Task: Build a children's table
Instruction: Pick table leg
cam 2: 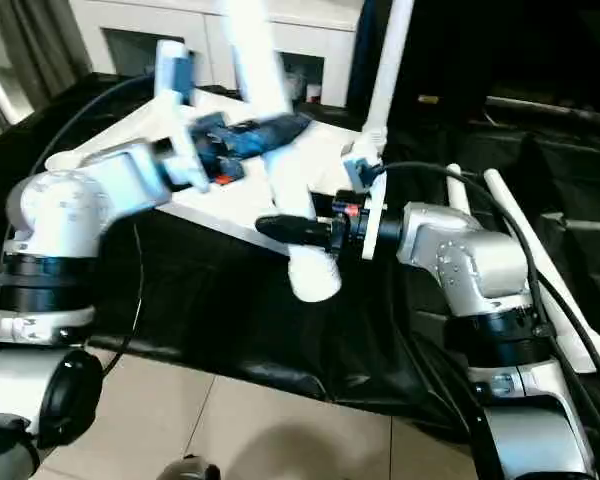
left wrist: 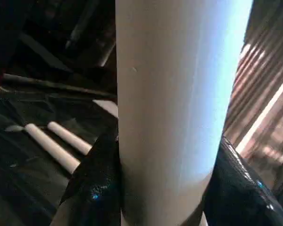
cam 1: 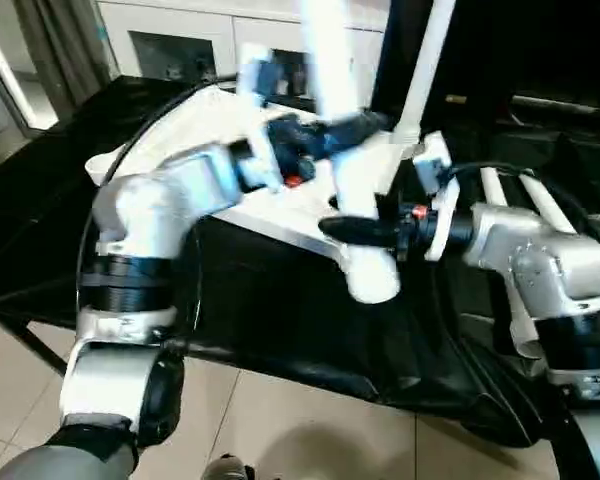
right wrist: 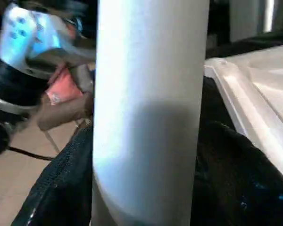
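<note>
You have one white leg (cam 1: 352, 150) clamped in both end effectors: the left end effector (cam 1: 325, 135) grips it higher up, the right end effector (cam 1: 355, 230) grips it just below, close above the leg's thick lower end. That double hold likely steadies it for seating. The tabletop (cam 2: 230, 200) lies on the bench (cam 1: 280, 320) right behind both, another leg (cam 1: 425, 60) already standing in it.

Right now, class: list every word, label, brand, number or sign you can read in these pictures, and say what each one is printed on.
None can be read: no text shows on the leg, the tabletop or either arm.
The red marks by the left claw and right claw are too blurred to tell.
</note>
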